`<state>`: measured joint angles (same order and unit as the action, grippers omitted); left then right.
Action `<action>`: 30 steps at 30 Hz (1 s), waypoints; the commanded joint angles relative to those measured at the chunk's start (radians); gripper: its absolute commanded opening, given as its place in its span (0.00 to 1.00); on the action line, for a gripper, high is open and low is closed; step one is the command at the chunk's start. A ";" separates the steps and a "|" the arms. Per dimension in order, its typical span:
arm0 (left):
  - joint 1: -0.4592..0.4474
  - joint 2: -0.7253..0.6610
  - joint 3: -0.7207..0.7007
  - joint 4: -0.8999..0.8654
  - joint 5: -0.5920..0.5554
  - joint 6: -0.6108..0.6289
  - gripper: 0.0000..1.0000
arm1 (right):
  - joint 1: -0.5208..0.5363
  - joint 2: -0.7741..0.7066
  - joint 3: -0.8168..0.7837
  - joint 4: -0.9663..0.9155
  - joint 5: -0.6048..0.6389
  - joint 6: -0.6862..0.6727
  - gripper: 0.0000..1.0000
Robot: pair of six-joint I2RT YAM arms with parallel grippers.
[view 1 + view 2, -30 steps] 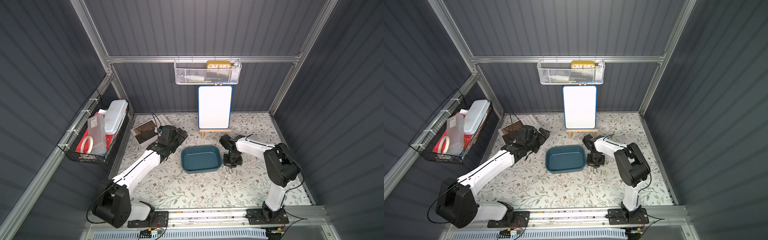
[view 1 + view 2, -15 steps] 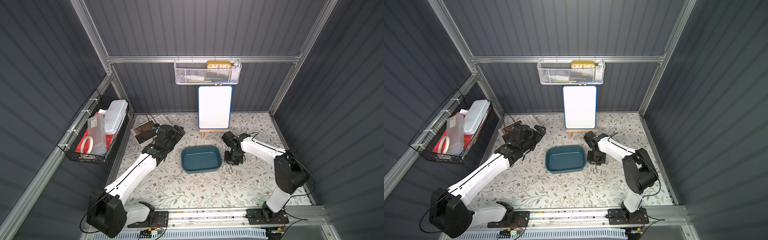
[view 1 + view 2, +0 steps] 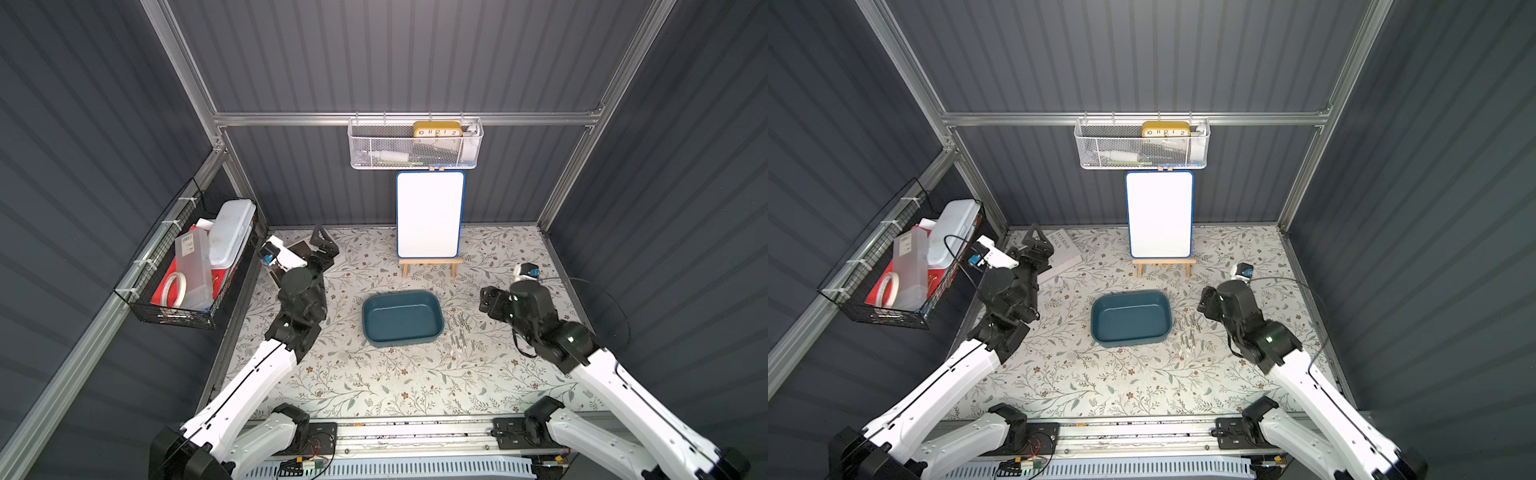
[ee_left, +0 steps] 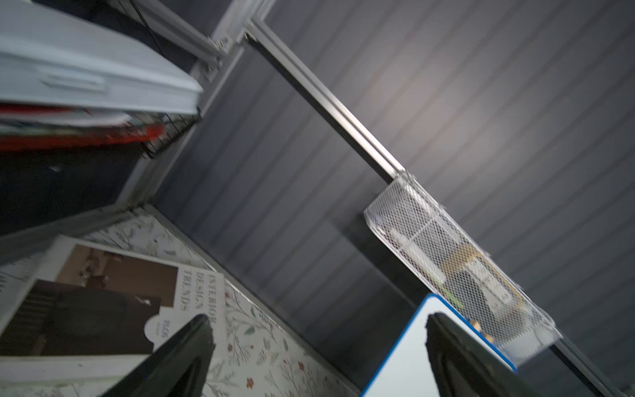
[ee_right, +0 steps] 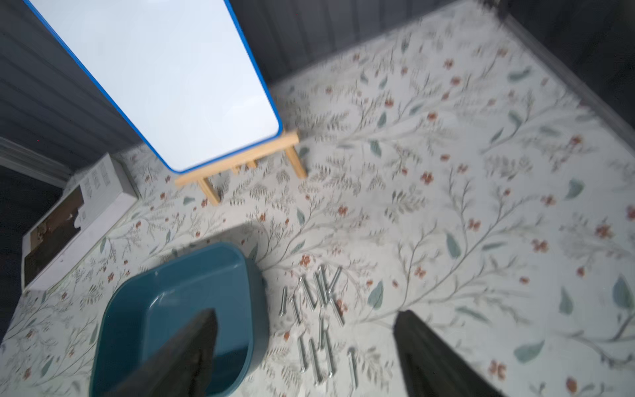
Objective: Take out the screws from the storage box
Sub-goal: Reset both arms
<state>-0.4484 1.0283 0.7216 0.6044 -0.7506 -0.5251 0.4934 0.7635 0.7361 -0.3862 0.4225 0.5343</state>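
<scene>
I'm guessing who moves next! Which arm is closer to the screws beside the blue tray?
Right. The screws lie on the table right of the storage box, with the open right gripper just beyond them. The open left gripper is across the box, by the magazine.

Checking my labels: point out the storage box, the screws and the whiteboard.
storage box (image 3: pixel 401 318): in a top view, on its bare inner floor.
screws (image 5: pixel 321 288): right wrist view, on the bunch beside the box.
whiteboard (image 3: pixel 430 214): in a top view, centre of its white face.
</scene>
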 commanded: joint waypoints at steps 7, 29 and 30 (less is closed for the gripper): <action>0.163 0.280 -0.088 0.372 -0.199 0.229 0.99 | -0.036 -0.172 -0.394 0.643 0.371 -0.436 0.99; 0.470 0.500 -0.272 1.032 0.241 0.306 0.99 | -0.519 0.492 -0.351 0.910 -0.052 -0.333 0.99; 0.474 0.514 -0.289 1.084 0.258 0.318 0.99 | -0.521 0.505 -0.350 0.936 -0.082 -0.344 0.99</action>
<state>0.0093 1.5166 0.4534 1.5375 -0.5945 -0.2588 -0.0227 1.2427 0.3569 0.4850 0.4282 0.1841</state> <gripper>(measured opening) 0.994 0.989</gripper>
